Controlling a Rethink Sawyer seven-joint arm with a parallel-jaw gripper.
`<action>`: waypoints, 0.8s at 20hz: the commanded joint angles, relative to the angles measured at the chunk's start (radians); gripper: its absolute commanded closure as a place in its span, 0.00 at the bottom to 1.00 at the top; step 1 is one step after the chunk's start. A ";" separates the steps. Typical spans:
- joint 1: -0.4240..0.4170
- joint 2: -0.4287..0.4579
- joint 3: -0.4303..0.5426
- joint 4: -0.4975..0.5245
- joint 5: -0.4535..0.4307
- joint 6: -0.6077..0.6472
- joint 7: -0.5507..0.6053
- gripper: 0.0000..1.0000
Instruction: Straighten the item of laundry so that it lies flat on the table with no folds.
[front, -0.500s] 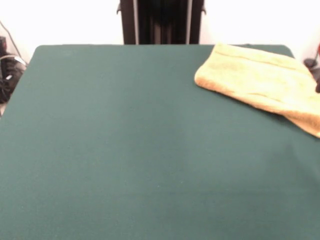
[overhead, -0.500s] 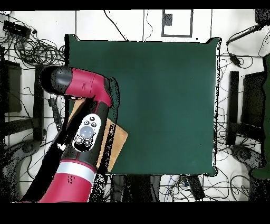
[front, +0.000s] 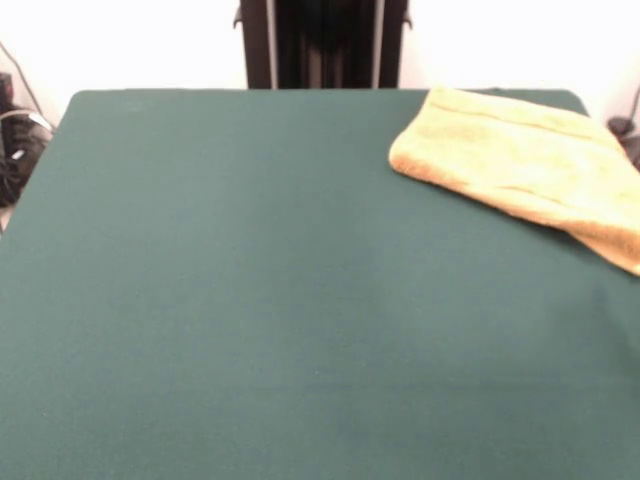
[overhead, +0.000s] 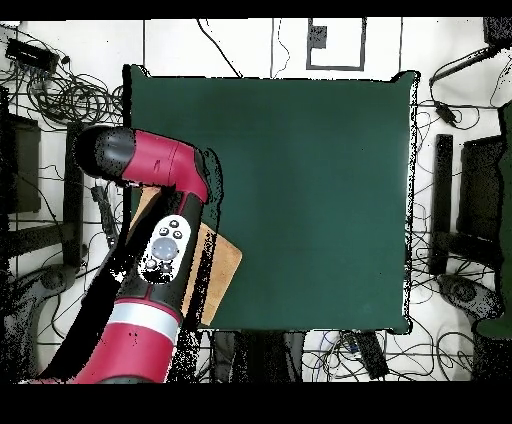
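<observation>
We see red arm (overhead: 150, 160) with black joint cap, white band, grey button panel (overhead: 165, 240); black pedestal (front: 322, 45), pale upright strips

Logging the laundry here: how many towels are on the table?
1. The towel lies at the table's far right corner in the front view; the arm hides most of it overhead.

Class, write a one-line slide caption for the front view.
Orange-tan towel lying at the far right corner of the green table, running off the right edge, pedestal behind; no arm in sight.
</observation>
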 joint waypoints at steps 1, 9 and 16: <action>0.014 0.078 0.145 0.095 0.046 -0.089 0.201 0.00; 0.002 0.071 0.142 0.098 0.009 -0.057 0.141 0.00; -0.056 -0.074 0.090 0.094 -0.074 0.239 0.062 0.00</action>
